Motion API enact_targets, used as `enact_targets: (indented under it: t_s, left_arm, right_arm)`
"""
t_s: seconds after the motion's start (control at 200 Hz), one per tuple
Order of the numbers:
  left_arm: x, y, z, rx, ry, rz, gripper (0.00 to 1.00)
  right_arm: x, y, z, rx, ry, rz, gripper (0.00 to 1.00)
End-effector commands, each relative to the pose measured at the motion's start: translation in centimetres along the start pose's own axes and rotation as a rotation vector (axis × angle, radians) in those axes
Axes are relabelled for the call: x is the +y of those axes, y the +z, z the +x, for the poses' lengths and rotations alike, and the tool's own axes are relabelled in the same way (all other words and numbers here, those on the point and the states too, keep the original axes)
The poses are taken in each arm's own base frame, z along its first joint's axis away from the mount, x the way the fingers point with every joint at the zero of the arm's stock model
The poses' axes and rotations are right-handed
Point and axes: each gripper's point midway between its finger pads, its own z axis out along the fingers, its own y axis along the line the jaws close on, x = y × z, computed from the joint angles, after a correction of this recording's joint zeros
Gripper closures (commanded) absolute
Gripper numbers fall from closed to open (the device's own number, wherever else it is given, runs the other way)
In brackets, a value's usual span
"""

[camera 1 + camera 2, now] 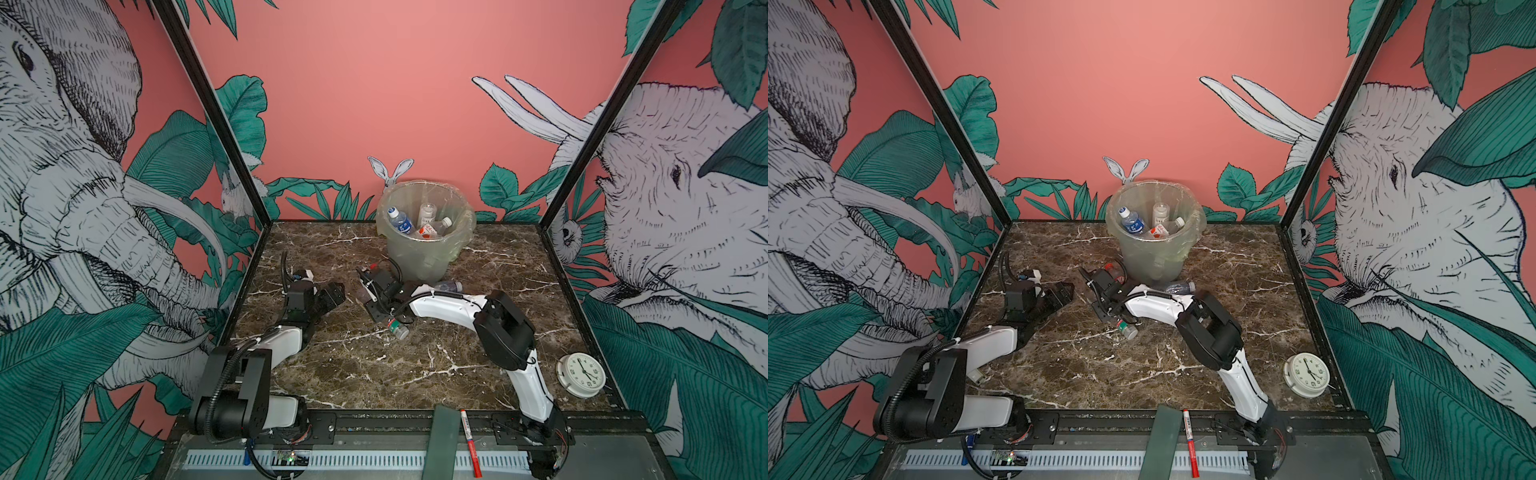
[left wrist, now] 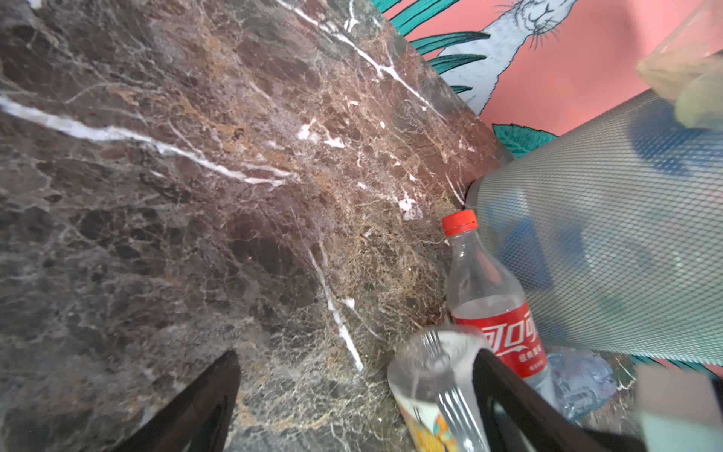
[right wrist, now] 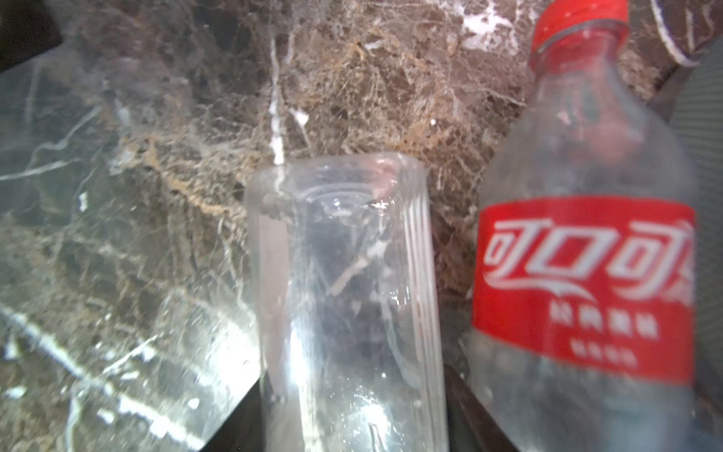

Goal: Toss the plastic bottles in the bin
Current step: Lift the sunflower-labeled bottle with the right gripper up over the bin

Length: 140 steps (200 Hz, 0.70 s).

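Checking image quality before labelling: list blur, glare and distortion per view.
Right wrist view: clear bottle is soft, with white glare on it. Left wrist view: marble table sharp, bin liner blurred. Both top views: wide-angle, frame posts splay outward.

You're in a staged robot test booth, not a lived-in room.
Printed jungle-and-elephant wall panels (image 1: 83, 208) sit in a black metal frame (image 1: 218, 124) around a marble-look counter (image 1: 374, 365). Your left arm (image 1: 282, 340) and right arm (image 1: 449, 311) are mounted on a black rail (image 1: 374, 419) at the front, above a slotted cable duct (image 1: 374, 459) and a bare circuit board (image 1: 286, 457).
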Motion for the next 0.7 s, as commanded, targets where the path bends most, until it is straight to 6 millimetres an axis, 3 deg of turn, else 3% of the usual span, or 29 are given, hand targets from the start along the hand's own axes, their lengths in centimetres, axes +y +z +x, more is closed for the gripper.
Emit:
enact_targets:
  t_s: [0.0, 0.18, 0.195, 0.325, 0.465, 0.49, 0.695]
  left_arm:
    - [-1.9, -0.5, -1.5, -0.048, 0.029, 0.073, 0.06]
    - [-4.4, 0.0, -0.7, -0.023, 0.134, 0.108, 0.05]
    - [-4.7, 0.0, -0.6, -0.019, 0.145, 0.110, 0.05]
    - [-6.5, 0.2, 0.1, -0.001, 0.198, 0.145, 0.05]
    - [-7.5, 0.4, 0.9, 0.016, 0.226, 0.172, 0.03]
    - [-7.7, 0.5, 1.0, 0.021, 0.230, 0.177, 0.03]
    - [-9.1, 1.2, 2.6, 0.064, 0.260, 0.218, 0.00]
  right_arm:
    - [0.1, -3.8, -2.1, -0.120, 0.035, 0.007, 0.61]
    - [-0.5, -7.1, -0.6, -0.174, 0.066, 0.033, 0.63]
    - [-0.7, -7.0, 0.4, -0.157, 0.064, 0.041, 0.63]
    - [-1.2, -9.0, 2.2, -0.183, 0.084, 0.072, 0.62]
    - [-2.2, -10.5, 4.4, -0.198, 0.115, 0.116, 0.61]
    - [-2.4, -11.8, 4.2, -0.224, 0.125, 0.113, 0.61]
    - [-3.9, -15.6, 6.4, -0.305, 0.191, 0.161, 0.60]
